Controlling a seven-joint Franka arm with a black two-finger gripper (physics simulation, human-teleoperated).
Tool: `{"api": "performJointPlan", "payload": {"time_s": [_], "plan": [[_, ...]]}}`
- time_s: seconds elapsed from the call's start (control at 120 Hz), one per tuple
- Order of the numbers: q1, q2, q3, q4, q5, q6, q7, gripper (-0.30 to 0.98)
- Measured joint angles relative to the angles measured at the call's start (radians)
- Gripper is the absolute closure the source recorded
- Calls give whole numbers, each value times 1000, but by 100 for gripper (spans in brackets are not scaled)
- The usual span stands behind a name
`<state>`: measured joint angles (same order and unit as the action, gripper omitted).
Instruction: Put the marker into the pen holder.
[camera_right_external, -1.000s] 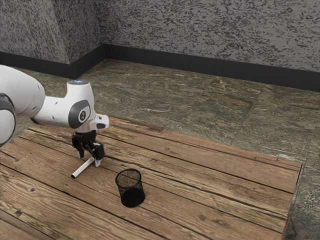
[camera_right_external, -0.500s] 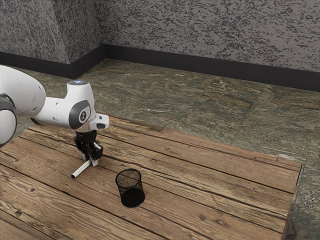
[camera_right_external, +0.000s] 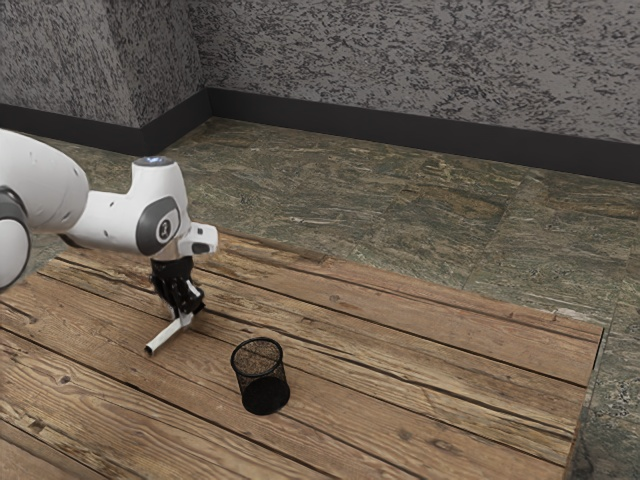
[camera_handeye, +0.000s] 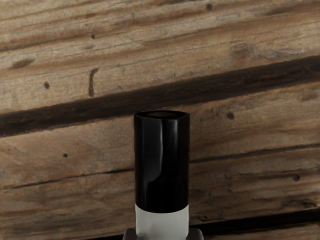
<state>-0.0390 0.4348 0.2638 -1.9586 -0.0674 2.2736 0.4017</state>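
Gripper found closed, its two fingers clamped on opposite sides of the white, black-capped marker, which is held slantwise above the wooden table, outside and near the black mesh pen holder.

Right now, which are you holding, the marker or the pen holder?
The marker, white with a black end, in my gripper. The black pen holder stands upright on the table.

The white, black-capped marker is gripped toward its far end, slanting from near left to far right. To the exterior view's right and nearer, the black mesh pen holder stands upright on the wooden table, apart from the marker.
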Motion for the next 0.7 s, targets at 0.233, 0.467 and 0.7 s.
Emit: {"api": "performJointPlan", "payload": {"time_s": [0.233,0.467,0.7], "plan": [[-6,-264,-110,-194,-7,275,-10,74],[-25,-517,-253,-437,-29,665,-12,76],[-3,-662,-372,-605,-89,845,4,75]]}}
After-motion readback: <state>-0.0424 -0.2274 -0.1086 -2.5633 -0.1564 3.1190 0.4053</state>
